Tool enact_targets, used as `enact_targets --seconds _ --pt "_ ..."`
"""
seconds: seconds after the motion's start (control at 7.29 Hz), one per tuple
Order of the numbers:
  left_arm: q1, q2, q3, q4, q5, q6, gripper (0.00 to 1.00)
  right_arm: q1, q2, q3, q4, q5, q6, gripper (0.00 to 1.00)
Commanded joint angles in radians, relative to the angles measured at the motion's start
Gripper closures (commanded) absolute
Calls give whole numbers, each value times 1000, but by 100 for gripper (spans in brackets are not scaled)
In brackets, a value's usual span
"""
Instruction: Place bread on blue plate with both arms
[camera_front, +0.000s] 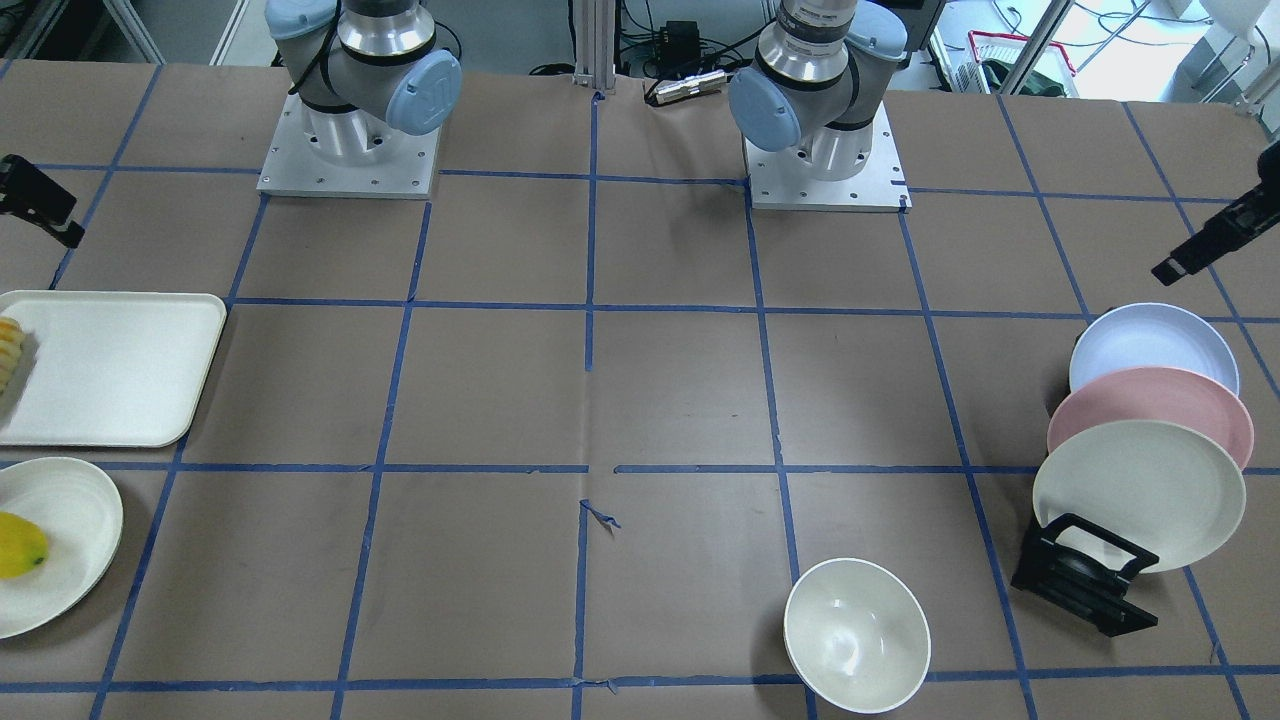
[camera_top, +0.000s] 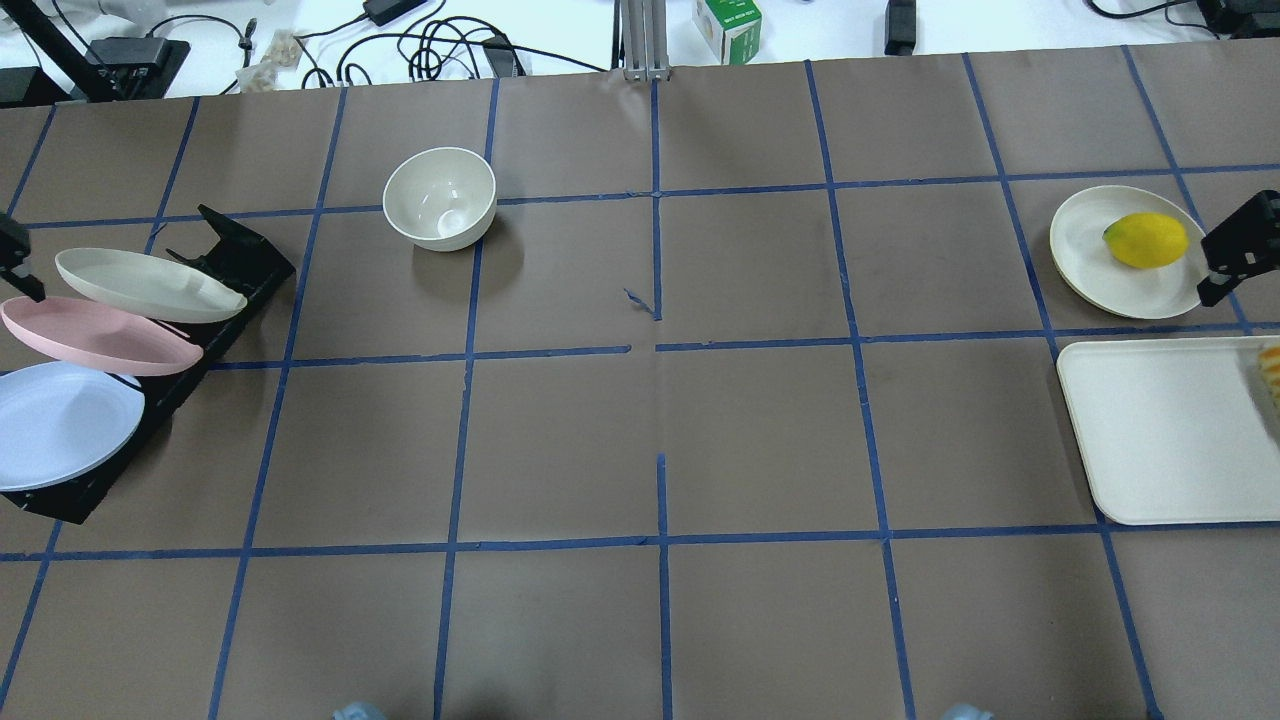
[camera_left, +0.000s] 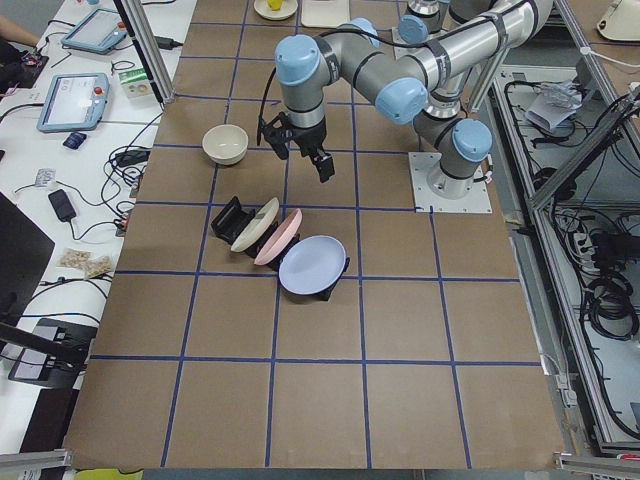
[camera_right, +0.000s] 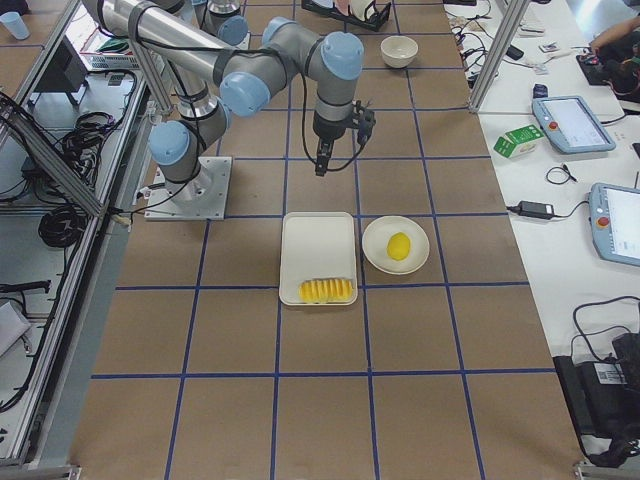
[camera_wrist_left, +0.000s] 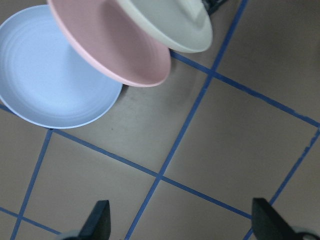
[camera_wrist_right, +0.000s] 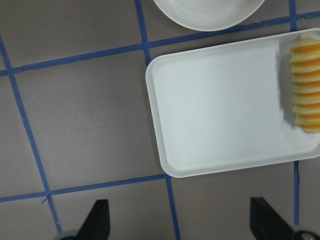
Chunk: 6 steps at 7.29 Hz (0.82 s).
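Our left gripper (camera_wrist_left: 182, 224) hangs spread wide and empty above the table (camera_top: 760, 440). The blue plate (camera_wrist_left: 50, 80) is ahead of it, leaning at the end of the black rack (camera_front: 1085, 585) just beside the pink plate (camera_wrist_left: 110, 45). Our right gripper (camera_wrist_right: 180, 222) is likewise parted and holds nothing, near the white tray (camera_wrist_right: 215, 110), where we see the bread (camera_wrist_right: 304, 85) lying along one short edge, well apart from the blue plate.

Near left arm (camera_left: 365, 70) bent over the brown, blue-taped table (camera_left: 400, 330), left gripper (camera_left: 325, 172) hanging above it near a black rack (camera_left: 226, 215), cream plate (camera_left: 254, 226), pink plate (camera_left: 279, 240) and blue plate (camera_left: 311, 266) leaning in the rack, cream bowl (camera_left: 225, 145) farther along.
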Motion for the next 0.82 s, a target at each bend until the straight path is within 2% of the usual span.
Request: enact_targets --seconds 0.0,0.27,0.41,0.69 --pt "123 -74 -43 146 111 -4 0 -121 130 0 -170 1 -216 0" --pt "183 -151 -46 204 105 5 0 -160 320 -7 -295 -1 -339 0" --pt "189 -191 -49 300 112 14 0 -218 386 -3 -428 -25 -353 0" --pt "194 -231 -49 313 103 17 0 -228 477 -6 -542 -62 -357 0"
